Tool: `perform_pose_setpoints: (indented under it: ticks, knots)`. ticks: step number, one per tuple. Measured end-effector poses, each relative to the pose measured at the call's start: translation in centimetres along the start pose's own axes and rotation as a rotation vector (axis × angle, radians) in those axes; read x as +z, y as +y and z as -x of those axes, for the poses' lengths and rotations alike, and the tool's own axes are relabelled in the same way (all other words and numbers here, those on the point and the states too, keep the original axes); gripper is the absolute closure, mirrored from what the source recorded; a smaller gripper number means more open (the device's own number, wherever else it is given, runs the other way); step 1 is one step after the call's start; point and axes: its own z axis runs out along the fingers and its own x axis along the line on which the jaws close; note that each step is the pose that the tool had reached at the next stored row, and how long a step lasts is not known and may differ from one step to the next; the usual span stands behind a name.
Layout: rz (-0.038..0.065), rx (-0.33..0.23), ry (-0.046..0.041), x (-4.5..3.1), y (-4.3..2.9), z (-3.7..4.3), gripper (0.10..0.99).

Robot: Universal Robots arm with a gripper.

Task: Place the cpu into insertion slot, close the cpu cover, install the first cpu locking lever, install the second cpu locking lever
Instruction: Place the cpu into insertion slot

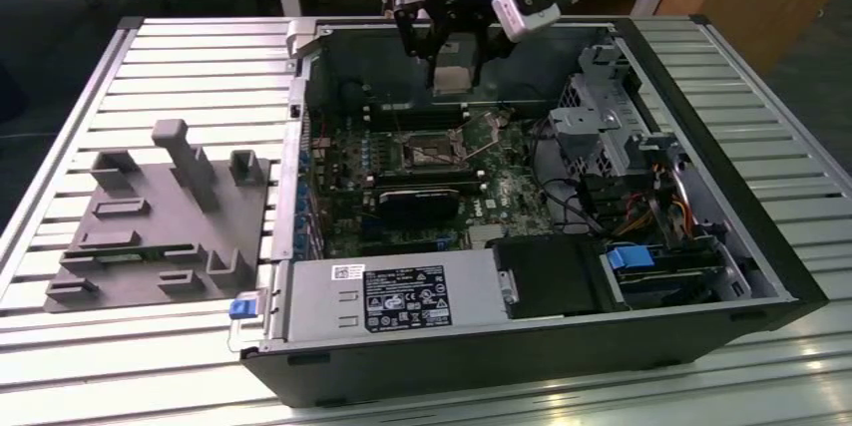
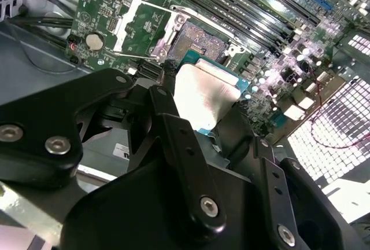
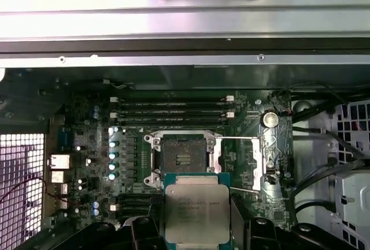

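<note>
My gripper (image 1: 453,65) is shut on the cpu (image 1: 453,78), a small square chip with a silver-grey top, and holds it above the open computer case. In both wrist views the cpu (image 3: 196,212) (image 2: 203,91) sits between my black fingers (image 3: 250,232), just off the insertion slot (image 3: 183,157) and above the board. The insertion slot (image 1: 433,153) (image 2: 199,40) is a dark-framed square socket on the green motherboard (image 1: 506,192), uncovered. The cpu cover (image 3: 258,158) (image 2: 122,27), a thin metal frame, lies swung open beside the slot.
The case walls (image 1: 309,97) ring the motherboard. Long memory slots (image 3: 173,108) run on both sides of the socket. A power supply (image 1: 399,296) and drive cage (image 1: 606,122) fill the case's near and right sides. A grey parts fixture (image 1: 160,216) lies at the exterior view's left.
</note>
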Motion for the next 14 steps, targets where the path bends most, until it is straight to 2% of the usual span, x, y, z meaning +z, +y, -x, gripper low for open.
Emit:
perform_pose_setpoints:
  ticks: [14]
  knots:
    - [0.005,0.246,-0.0221,1.29,-0.12,0.02,0.549]
